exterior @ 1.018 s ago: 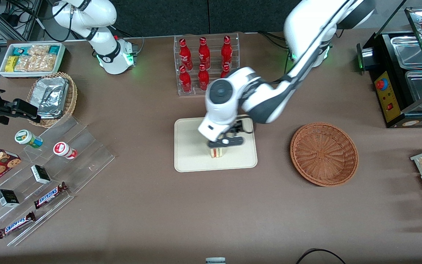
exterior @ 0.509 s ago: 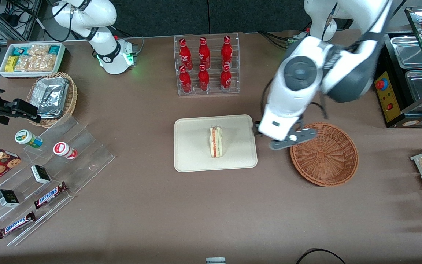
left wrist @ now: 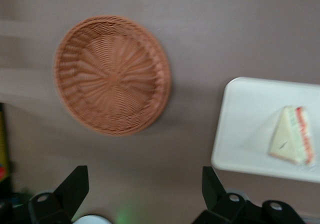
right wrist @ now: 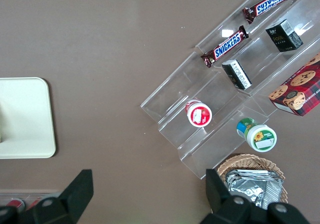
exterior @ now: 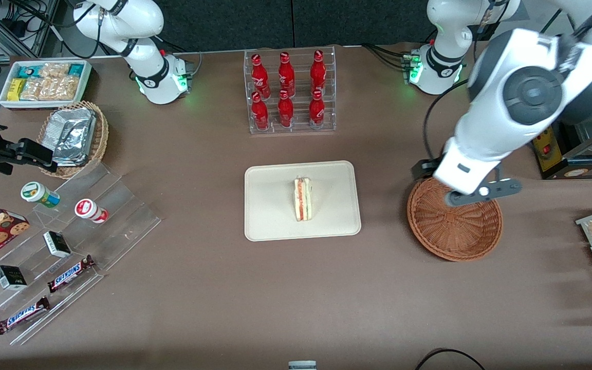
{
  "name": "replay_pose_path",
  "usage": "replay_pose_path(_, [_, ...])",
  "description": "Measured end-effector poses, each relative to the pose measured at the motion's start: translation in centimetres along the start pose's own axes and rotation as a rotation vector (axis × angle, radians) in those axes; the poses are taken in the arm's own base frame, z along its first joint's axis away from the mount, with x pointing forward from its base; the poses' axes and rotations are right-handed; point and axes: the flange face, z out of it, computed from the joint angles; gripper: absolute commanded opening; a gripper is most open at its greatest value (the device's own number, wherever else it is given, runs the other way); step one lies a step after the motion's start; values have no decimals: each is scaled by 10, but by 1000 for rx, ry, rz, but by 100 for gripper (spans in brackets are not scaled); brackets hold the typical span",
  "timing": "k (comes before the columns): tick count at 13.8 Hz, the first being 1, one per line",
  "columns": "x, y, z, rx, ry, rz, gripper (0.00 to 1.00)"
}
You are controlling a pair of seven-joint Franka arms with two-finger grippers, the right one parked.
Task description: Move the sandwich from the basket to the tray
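Hovering above the basket point(exterior: 454, 223), hand point(exterior: 482, 191) spread wide, holding nothing.

the small triangular sandwich wedge of pale white bread point(exterior: 303, 199) stands on its edge on the flat cream-beige rectangular plastic tray point(exterior: 270, 221), near the tray's middle, its cut edge showing red and green filling stripes. the tray, with rounded corners and a low rim, sits at the table's centre, nearer the front camera than the rack of red bottles. the round, shallow, reddish-brown woven wicker basket point(exterior: 455, 234) stands apart from the tray, toward the working arm's end of the table, holding nothing. the left arm's gripper point(exterior: 482, 191) hangs above the basket's farther rim, fingers point(left wrist: 75, 186) spread wide.
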Motion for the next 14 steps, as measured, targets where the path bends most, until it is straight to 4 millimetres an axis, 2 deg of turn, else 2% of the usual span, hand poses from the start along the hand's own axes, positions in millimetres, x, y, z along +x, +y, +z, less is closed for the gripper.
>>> replay_pose_path(4, [5, -88, -16, 4, -46, 96, 100])
replay_pose_path(9, [-4, -180, -37, -88, -58, 119, 100])
replay_pose_path(11, [-11, -191, -44, -91, -46, 114, 100])
replay_pose_path(14, [-14, -182, -46, -88, -44, 129, 100])
